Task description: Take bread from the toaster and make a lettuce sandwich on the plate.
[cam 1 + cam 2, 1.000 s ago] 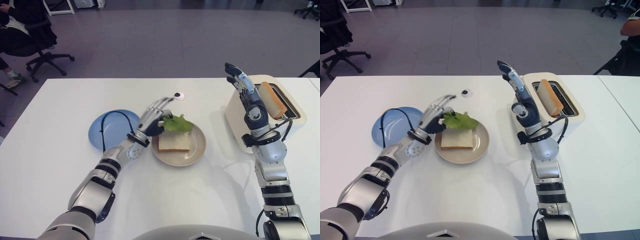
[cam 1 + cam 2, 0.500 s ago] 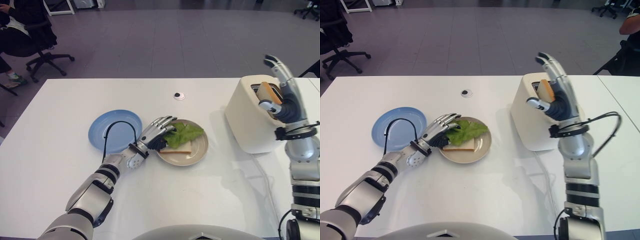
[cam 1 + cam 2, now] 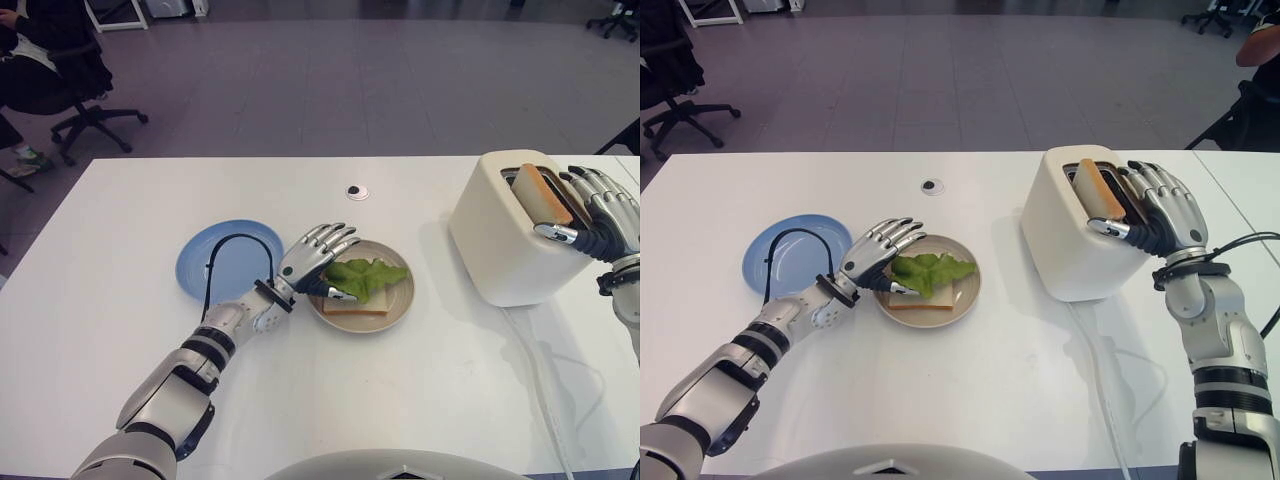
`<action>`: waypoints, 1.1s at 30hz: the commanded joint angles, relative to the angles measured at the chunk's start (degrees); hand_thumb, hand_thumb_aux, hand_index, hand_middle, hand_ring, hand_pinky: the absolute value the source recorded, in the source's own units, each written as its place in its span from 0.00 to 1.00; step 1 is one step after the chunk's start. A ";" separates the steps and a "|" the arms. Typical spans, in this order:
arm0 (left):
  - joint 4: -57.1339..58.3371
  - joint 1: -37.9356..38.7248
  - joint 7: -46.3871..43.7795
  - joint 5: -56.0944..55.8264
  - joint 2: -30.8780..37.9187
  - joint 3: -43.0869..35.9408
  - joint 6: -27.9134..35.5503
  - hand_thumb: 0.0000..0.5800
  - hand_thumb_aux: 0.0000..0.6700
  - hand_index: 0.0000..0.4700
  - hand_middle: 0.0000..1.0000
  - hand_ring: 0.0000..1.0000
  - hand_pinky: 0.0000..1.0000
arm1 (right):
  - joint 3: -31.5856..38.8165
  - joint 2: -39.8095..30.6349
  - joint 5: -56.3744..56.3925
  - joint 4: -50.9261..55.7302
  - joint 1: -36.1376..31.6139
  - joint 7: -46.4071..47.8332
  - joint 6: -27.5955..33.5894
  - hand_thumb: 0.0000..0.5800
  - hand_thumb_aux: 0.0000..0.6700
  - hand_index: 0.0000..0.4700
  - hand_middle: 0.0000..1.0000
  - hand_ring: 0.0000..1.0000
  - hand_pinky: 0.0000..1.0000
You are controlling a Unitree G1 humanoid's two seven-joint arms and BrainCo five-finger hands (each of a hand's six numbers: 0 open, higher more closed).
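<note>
While the lettuce (image 3: 368, 277) lies draped over the lower slice (image 3: 345, 305) on the tan plate (image 3: 398, 308) near the middle of the table (image 3: 400, 400), we find, in the left eye view, the left hand (image 3: 312, 252) at that plate's left rim. It is released and holds nothing, its fingers (image 3: 328, 236) spread loosely above the rim, with the thumb tip just beside the leaf. Toward the table's right edge stands the toaster (image 3: 495, 250), with the second slice of bread (image 3: 540, 192) upright in its slot. The right hand (image 3: 605, 215) sits on the toaster's top, just right of that slice; we cannot tell whether it has hold of the bread.

In the right eye view a blue plate (image 3: 780, 262) lies toward the table's left edge, near the tan plate, and a small disc (image 3: 932, 185) sits near the far edge. We judge the toast light, dry and stiff but crumbly. We would pinch it gently by its two broad faces near the top and draw it straight up. The leaf is soft and could slide, so the slice should go down flat.
</note>
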 commanded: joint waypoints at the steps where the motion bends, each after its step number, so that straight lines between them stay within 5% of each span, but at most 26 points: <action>1: -0.88 0.72 -0.52 -1.73 0.52 0.78 -1.68 0.00 0.00 0.00 0.00 0.00 0.00 | 2.41 -0.51 0.85 1.86 0.58 0.40 -1.10 1.00 1.00 1.00 0.00 0.00 0.00; 6: 0.03 0.35 0.34 -3.19 1.04 2.17 -2.67 0.00 0.00 0.00 0.00 0.00 0.00 | 1.05 -1.64 3.97 0.15 0.67 -1.60 -4.17 1.00 1.00 1.00 0.00 0.00 0.00; 7: 0.15 0.32 0.52 -3.24 1.13 2.42 -2.72 0.00 0.00 0.00 0.00 0.00 0.00 | 0.68 -1.75 4.56 -0.16 0.68 -1.93 -4.68 1.00 1.00 1.00 0.19 0.19 0.19; 9: 0.17 0.34 0.88 -3.51 1.28 2.91 -2.97 0.00 0.00 0.00 0.00 0.00 0.00 | 0.00 -1.69 6.03 -0.56 0.64 -2.19 -5.77 1.00 1.00 1.00 0.86 0.86 0.86; 10: 0.11 0.36 0.96 -3.57 1.32 3.06 -3.08 0.00 0.00 0.00 0.00 0.00 0.00 | -0.44 -1.64 6.45 -0.73 0.58 -2.80 -6.19 1.00 1.00 1.00 1.00 1.00 1.00; 23: -2.78 2.02 0.48 -4.75 2.97 4.07 -6.95 0.00 0.00 0.00 0.00 0.00 0.00 | -7.10 4.52 20.96 -13.41 -1.56 -5.13 -12.20 1.00 1.00 1.00 1.00 1.00 1.00; 33: -8.49 6.06 -2.56 -14.84 6.85 12.04 -16.42 0.00 0.00 0.00 0.00 0.00 0.00 | 9.87 14.85 31.62 -17.95 -4.47 14.02 -10.99 1.00 1.00 1.00 1.00 1.00 1.00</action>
